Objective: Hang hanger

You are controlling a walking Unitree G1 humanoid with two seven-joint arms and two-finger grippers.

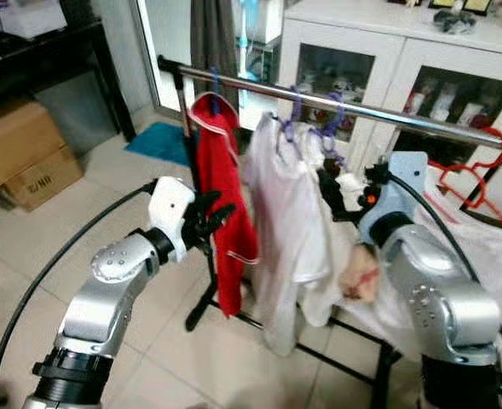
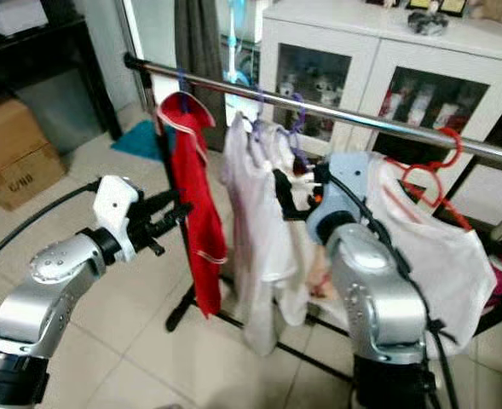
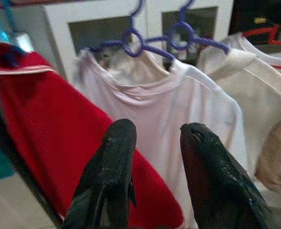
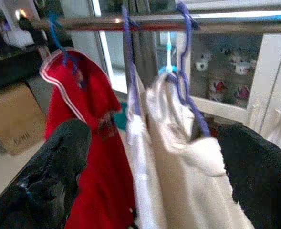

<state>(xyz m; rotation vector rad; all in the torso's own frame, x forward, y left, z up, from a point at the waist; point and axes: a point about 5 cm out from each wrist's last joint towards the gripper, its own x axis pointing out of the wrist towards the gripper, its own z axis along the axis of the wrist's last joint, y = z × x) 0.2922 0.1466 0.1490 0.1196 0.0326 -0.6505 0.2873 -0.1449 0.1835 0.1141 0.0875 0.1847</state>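
A chrome clothes rail (image 1: 361,109) crosses the scene. On it hang a red shirt (image 1: 225,179) on a blue hanger (image 4: 59,40) and two white shirts (image 1: 293,230) on purple hangers (image 1: 329,121). A red hanger with a white garment on it hangs further right. My left gripper (image 1: 212,220) is open just left of the red shirt, with nothing between its fingers (image 3: 116,157). My right gripper (image 1: 331,194) is open at the right-hand white shirt's shoulder. Its fingers (image 4: 54,171) stand wide apart on either side of that shirt's collar.
The rail's black stand (image 1: 201,302) rests on a tiled floor. Cardboard boxes (image 1: 25,158) sit at the left under a black desk. A white glass-door cabinet (image 1: 387,60) stands behind the rail. A white garment (image 1: 489,251) hangs from the red hanger at the right.
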